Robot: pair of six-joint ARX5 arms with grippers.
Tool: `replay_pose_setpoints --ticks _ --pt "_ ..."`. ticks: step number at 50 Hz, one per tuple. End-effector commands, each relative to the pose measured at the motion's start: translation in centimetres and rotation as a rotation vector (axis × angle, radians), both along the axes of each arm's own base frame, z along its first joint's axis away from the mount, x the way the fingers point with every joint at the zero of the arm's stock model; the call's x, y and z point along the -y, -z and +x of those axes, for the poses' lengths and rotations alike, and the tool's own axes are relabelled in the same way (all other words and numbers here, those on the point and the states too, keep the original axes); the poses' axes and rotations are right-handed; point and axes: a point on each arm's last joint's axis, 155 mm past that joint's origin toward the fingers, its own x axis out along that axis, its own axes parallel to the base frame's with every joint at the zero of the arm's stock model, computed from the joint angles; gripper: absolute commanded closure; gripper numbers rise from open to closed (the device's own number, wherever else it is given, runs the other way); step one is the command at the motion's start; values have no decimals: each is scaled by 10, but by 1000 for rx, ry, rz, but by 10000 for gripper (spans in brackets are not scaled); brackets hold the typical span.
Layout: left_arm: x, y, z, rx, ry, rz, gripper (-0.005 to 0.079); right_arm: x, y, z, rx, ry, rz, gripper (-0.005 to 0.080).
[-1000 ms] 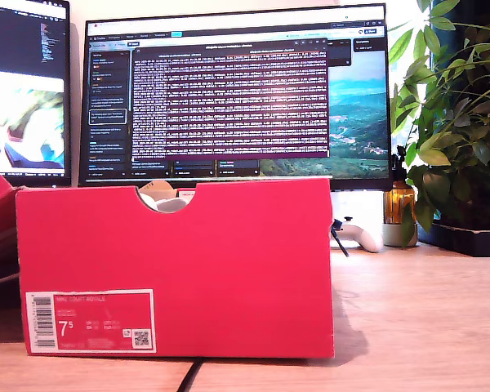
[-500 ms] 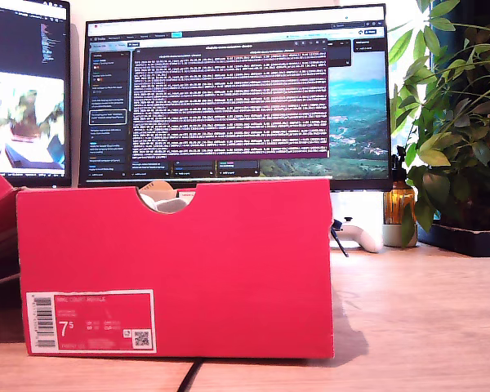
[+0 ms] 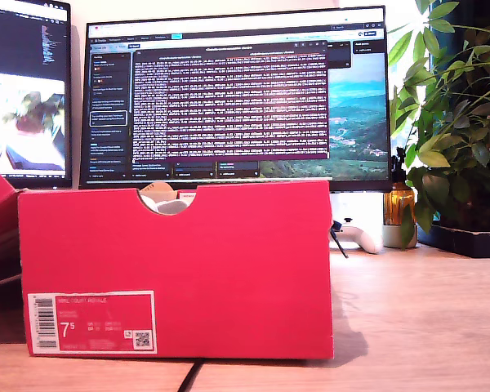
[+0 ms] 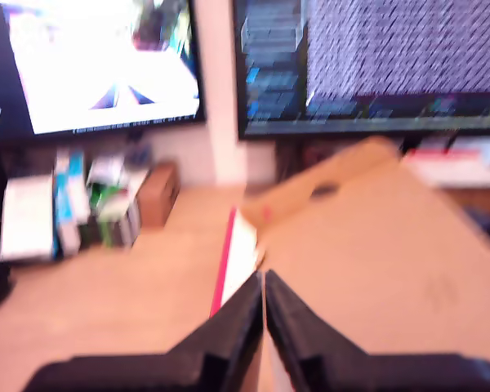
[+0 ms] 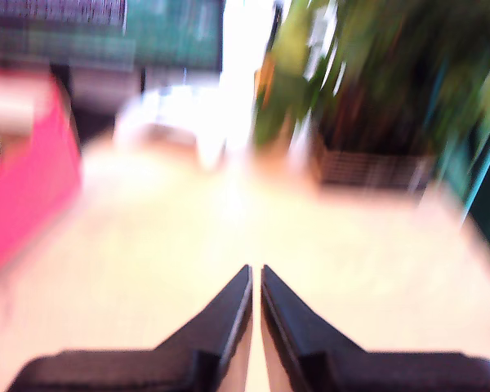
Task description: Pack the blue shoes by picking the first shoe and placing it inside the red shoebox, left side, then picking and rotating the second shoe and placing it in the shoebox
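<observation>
Your red shoebox (image 3: pixel 175 269) stands on the desk (image 3: pixel 425 327) at the exterior view's left, label facing the camera; through its notch only pale shapes show, the contents unclear. My first gripper (image 4: pixel 264 282) and my second gripper (image 5: pixel 256 273) both have jaws pressed together, empty.

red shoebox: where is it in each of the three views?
Exterior view: red shoebox fills the lower part toward the exterior view's left, label facing the camera.
First wrist view: probably only a red edge ahead of my first gripper; blurred.
Second wrist view: blurred red wall beyond my second gripper.
Shared landmark: large monitor.
</observation>
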Motion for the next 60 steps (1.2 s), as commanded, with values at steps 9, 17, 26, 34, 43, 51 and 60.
replay_pose_setpoints --ticks 9,17,26,34,43,51,60 --pt "-1 4 1 4 -3 2 762 -13 -7 -11 27 -47 29 765" --pt "0 12 4 13 -2 2 762 -12 -21 -19 97 -40 18 765" --pt "0 21 7 16 0 -24 762 -10 -14 -28 126 -24 12 765" --pt "0 25 7 8 -3 -24 762 -12 -3 -32 100 -29 32 765" --pt "0 38 6 -44 -4 -22 762 -24 4 -33 87 -88 67 765" --pt "-4 60 3 -134 -29 -23 762 -21 6 -32 67 -57 130 765" --pt "-4 61 2 -140 -34 -57 762 -21 5 -32 62 -41 202 764"
